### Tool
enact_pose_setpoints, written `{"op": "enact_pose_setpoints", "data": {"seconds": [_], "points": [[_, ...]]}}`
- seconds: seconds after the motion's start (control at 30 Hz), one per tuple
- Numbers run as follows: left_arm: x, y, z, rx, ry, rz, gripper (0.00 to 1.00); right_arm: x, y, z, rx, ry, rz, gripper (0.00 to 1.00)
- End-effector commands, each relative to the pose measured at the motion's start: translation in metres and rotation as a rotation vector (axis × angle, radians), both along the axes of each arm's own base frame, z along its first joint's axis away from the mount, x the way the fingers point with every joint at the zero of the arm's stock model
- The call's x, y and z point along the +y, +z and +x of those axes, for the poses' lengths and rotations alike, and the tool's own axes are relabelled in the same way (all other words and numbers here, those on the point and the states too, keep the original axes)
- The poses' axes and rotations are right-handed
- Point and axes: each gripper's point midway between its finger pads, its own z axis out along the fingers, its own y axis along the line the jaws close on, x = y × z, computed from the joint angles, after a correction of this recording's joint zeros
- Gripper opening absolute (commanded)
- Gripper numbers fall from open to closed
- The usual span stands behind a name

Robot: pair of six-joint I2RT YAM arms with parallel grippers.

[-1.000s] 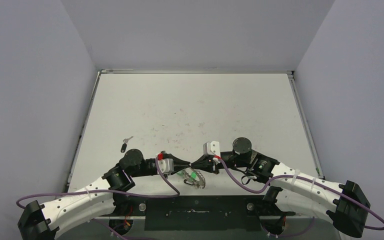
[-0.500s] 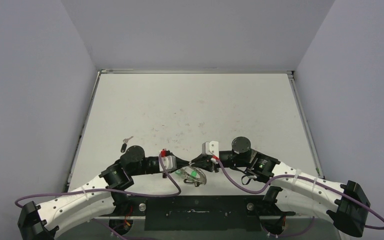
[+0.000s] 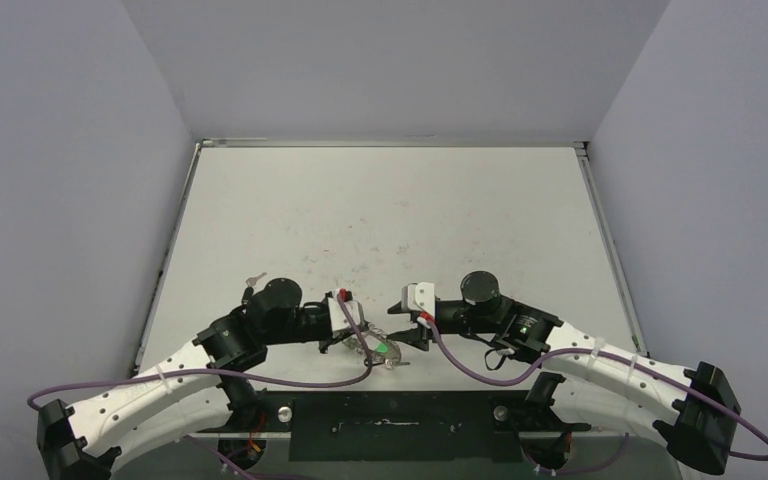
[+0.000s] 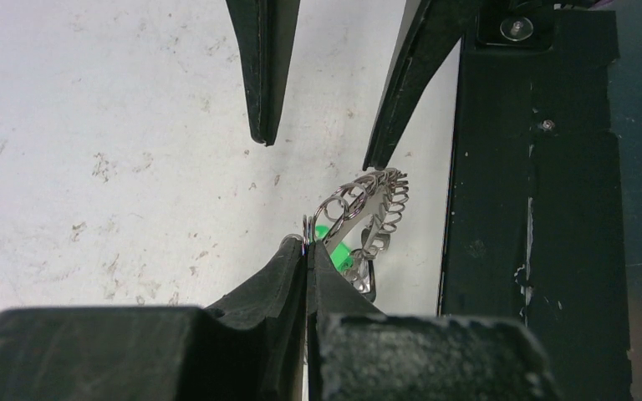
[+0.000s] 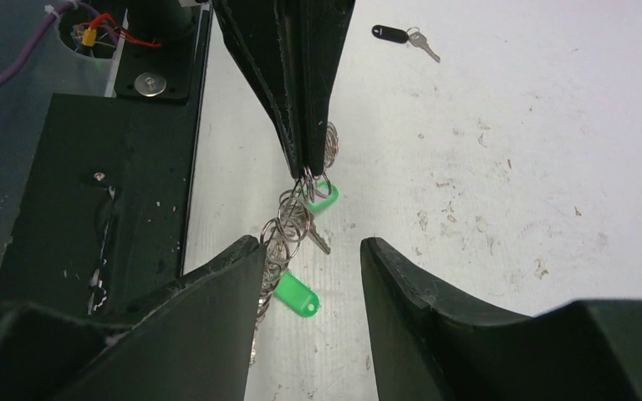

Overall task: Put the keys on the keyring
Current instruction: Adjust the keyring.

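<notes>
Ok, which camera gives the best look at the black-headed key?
The right wrist view: the black-headed key lies there in full on the white surface, dark head and silver metal both easy to make out. In the top view it is only a tiny dark speck. The left wrist view does not show it.

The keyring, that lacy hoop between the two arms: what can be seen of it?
The keyring is a thin, silver hoop rimmed with small wire loops. It is held tilted at the table's near edge, its rim pinched by the left gripper's shut fingers. A green key head shows beside the pinch. The right gripper's open fingers stand close by.
</notes>
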Motion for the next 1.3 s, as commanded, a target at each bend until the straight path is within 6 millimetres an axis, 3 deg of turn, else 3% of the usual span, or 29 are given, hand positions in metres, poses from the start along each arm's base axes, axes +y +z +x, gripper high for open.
{"op": "enact_pose_setpoints", "data": {"seconds": [0.0, 0.23, 0.8, 0.9, 1.27], "points": [[-0.002, 0.029, 0.007, -0.036, 0.006, 0.010, 0.00, 0.012, 0.033, 0.004, -0.070, 0.022, 0.064, 0.47], [-0.007, 0.023, 0.008, -0.007, -0.011, 0.057, 0.00, 0.027, 0.029, -0.001, -0.060, 0.057, 0.068, 0.44], [-0.012, 0.026, 0.005, -0.010, -0.032, 0.033, 0.00, 0.048, 0.021, 0.008, -0.049, 0.034, 0.069, 0.20], [-0.013, 0.026, 0.004, -0.011, -0.033, 0.033, 0.00, 0.048, 0.018, 0.008, -0.045, 0.036, 0.058, 0.01], [-0.007, 0.023, 0.005, -0.017, 0.002, 0.011, 0.01, 0.038, 0.022, 0.011, -0.049, -0.021, 0.084, 0.00]]}}
